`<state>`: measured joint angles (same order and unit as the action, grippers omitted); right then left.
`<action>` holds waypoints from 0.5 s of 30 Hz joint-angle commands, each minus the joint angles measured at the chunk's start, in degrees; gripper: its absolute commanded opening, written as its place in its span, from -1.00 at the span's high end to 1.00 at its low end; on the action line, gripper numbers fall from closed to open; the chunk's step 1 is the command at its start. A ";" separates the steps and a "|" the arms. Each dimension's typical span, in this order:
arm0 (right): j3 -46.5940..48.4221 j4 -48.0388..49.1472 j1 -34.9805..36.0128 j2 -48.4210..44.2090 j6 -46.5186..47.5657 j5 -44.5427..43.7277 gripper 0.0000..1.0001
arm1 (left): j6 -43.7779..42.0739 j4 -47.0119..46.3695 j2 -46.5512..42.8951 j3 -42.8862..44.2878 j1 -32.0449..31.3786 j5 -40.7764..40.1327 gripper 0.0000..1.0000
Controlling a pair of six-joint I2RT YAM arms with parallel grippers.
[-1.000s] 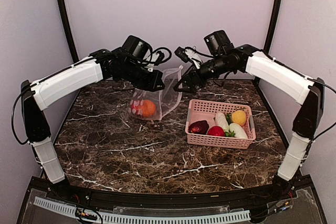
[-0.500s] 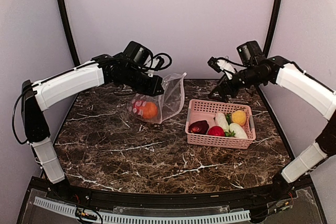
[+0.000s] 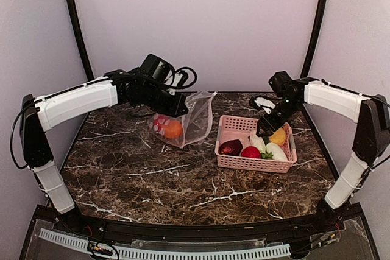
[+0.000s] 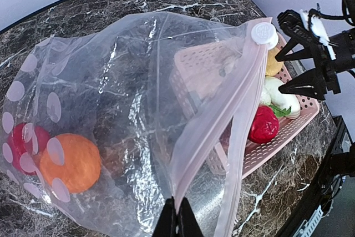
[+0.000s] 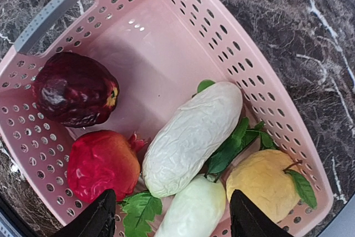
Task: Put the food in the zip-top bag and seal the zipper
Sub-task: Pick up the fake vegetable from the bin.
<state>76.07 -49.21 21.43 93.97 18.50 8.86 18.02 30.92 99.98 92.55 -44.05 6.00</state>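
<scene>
over the pink basket (image 3: 250, 162), on the right side of the table (image 3: 152, 181), our right gripper (image 5: 177, 223) hangs with its jaws spread and nothing pinched between them. directly below it lies the longer white-green piece (image 5: 194, 210). its length slants through the gap between the two fingers (image 5: 102, 217), so we judge that a straight drop and a squeeze would take it across its narrow width, or nearly so. the smaller white-green piece (image 5: 191, 137) lies just beside it, the yellow piece (image 5: 263, 184) to the far right, and the red piece (image 5: 102, 165) and the maroon piece (image 5: 75, 89) to the left. this arm is the nearer one to the food left in the basket.

to the left of the basket, our left gripper (image 4: 176, 221) is pressed together on the zip-top bag (image 4: 122, 81) at its pink zipper (image 4: 222, 115). it holds the mouth up, turned right toward the basket. an orange piece (image 4: 69, 162) and a red one lie inside at the bottom. we judge the coming carry runs leftward, from basket to bag mouth.
</scene>
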 commanded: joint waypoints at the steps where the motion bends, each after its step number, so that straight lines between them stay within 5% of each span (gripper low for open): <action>1: 3.43 -3.07 -0.08 3.77 -2.26 0.96 -0.32 | -0.57 -2.27 -4.77 -2.58 -0.20 0.48 0.99; 15: 6.42 -4.18 -0.63 11.73 -3.95 3.00 -0.20 | -2.32 -0.55 -5.94 -2.84 -0.19 -1.28 0.99</action>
<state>80.23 -52.18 21.30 104.12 15.75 10.81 16.91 29.71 96.27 89.93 -44.05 5.91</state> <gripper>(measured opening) 0.617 0.011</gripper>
